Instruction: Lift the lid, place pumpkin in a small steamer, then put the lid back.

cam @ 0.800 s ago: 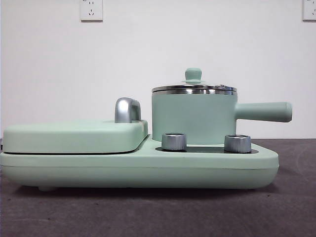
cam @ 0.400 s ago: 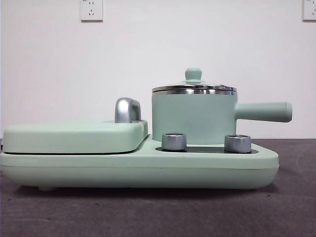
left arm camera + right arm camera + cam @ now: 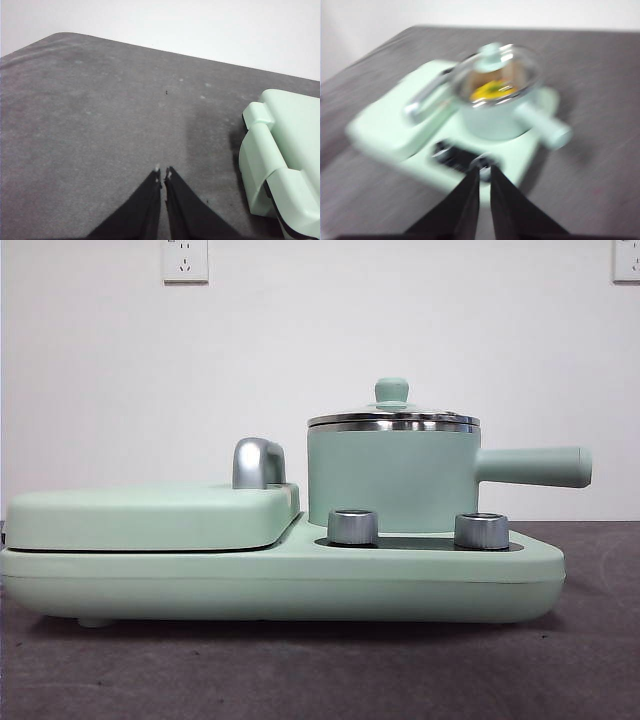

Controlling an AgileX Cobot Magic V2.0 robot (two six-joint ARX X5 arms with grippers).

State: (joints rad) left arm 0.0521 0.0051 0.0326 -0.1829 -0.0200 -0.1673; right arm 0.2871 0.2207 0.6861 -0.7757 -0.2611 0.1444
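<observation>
Right of centre in the front view, the glass, steel-rimmed lid (image 3: 392, 416) sits on the smooth cylindrical small steamer (image 3: 392, 478); yellow pumpkin (image 3: 491, 91) shows blurred inside in the right wrist view. Left gripper (image 3: 163, 174) and right gripper (image 3: 484, 169) hang with black tapered jaws nearly together, holding nothing

Front view: a low camera at table height looks level across the table (image 3: 560, 680) at the cooker (image 3: 280, 580), which stands near and fills most of the frame against a white wall (image 3: 300, 350). Left wrist view: looks down on bare table, the cooker's end at the right edge. Right wrist view: blurred, looks down from above and farther off; it shares the whole cooker with the front view.
</observation>
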